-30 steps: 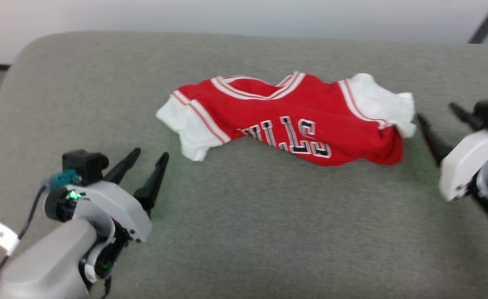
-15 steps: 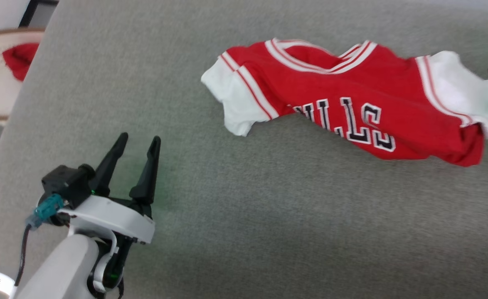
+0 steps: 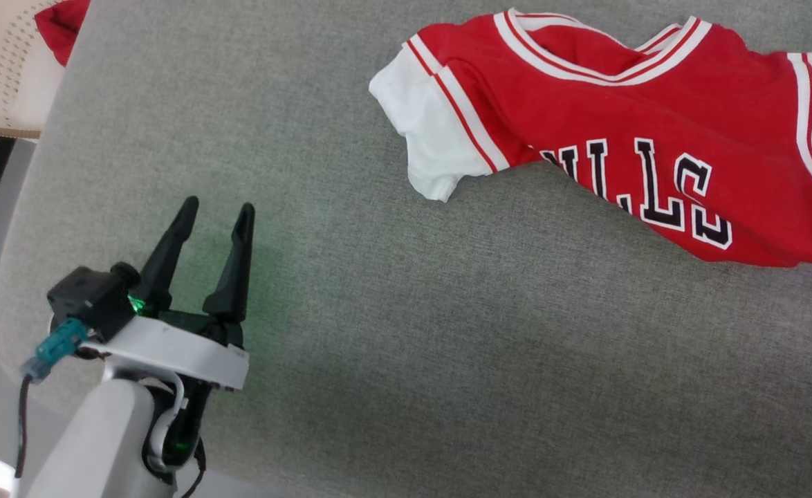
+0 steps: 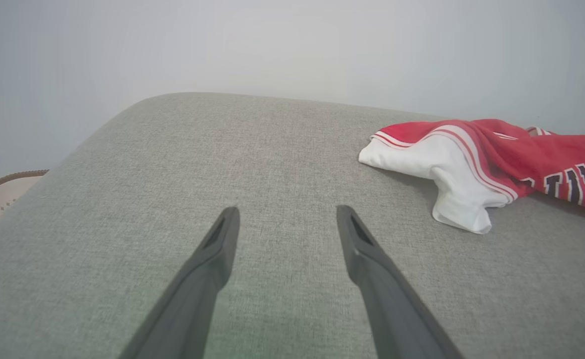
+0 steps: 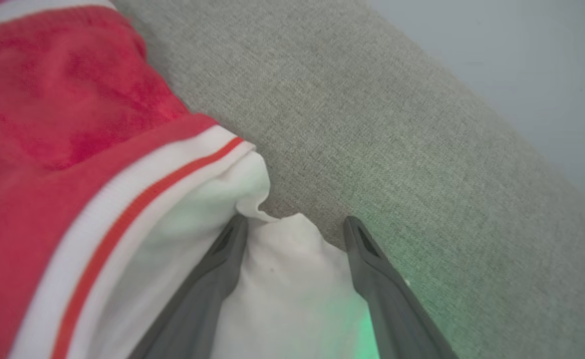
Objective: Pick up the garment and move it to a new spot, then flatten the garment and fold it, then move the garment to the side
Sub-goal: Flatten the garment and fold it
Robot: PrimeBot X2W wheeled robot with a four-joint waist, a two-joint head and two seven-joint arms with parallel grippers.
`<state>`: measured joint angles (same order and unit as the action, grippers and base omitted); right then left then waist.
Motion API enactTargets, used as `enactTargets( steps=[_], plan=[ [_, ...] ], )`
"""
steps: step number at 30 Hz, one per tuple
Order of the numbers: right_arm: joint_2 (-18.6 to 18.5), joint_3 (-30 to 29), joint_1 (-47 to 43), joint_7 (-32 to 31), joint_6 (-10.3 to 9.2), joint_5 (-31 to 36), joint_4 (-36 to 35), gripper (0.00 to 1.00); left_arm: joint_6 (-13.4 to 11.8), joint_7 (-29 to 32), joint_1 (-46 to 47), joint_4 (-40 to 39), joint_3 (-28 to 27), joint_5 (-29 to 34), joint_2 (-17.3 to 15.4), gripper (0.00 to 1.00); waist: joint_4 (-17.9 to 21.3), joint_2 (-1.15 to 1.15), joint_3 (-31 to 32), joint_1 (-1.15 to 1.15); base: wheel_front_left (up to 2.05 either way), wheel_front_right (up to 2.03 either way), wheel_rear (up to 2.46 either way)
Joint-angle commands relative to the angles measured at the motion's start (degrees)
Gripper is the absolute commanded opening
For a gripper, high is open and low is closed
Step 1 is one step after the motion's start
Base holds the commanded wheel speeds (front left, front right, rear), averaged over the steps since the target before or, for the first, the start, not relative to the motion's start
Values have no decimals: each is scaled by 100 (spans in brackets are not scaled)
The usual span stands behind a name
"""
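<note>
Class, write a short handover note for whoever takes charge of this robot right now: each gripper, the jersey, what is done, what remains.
Left gripper: open and empty, over the bare grey cushion, well apart from the jersey.
Right gripper: open, fingers either side of the jersey's white sleeve, not closed on it.
Jersey: lying crumpled on the cushion, chest letters facing up, not flat.
Done: the right gripper is lined up for a first grasp; the jersey is not yet lifted.
Left: close on the sleeve, move the jersey to a new spot, flatten it, fold it, set it aside.
</note>
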<state>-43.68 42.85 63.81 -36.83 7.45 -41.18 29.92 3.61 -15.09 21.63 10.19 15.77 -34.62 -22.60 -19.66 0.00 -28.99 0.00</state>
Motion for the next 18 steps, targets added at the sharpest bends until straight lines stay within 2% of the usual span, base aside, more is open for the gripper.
enactTargets(
  steps=[1, 2, 4, 8, 12, 15, 18],
  plan=[
    [49, 217, -215, -79, 6, -47, 128, 100, 35, -6, -42, 11, -38, 31, 17, 100, 4, 0, -22, 0, 0, 0, 0],
    [49, 312, -201, -96, 6, -96, 163, 84, 54, -6, -20, 19, -77, 65, 19, 100, 19, 0, -30, 0, 0, 0, 0],
    [16, 498, -155, -154, 6, -217, 185, 0, 113, -7, 49, 17, -147, 118, 6, 100, 52, 0, -50, 0, 0, 0, 0],
    [-143, 758, -16, -135, 0, -406, 200, 0, 245, -7, 300, 29, -190, 191, -139, 100, 116, 0, -69, 0, 0, 0, 0],
    [-204, 894, 212, -11, -3, -541, 262, 0, 352, 212, 933, 0, 20, 152, -499, 100, 194, 0, -107, 0, 0, 0, 0],
    [-149, 1010, 386, 70, -6, -582, 302, 0, 396, 669, 1674, -16, 465, -3, -832, 100, 272, 0, -168, 0, 0, 0, 0],
    [-58, 1130, 574, 124, -6, -613, 317, 0, 389, 1330, 2502, 19, 1230, -636, -1204, 100, 376, 0, -264, 0, 0, 0, 0]
  ],
)
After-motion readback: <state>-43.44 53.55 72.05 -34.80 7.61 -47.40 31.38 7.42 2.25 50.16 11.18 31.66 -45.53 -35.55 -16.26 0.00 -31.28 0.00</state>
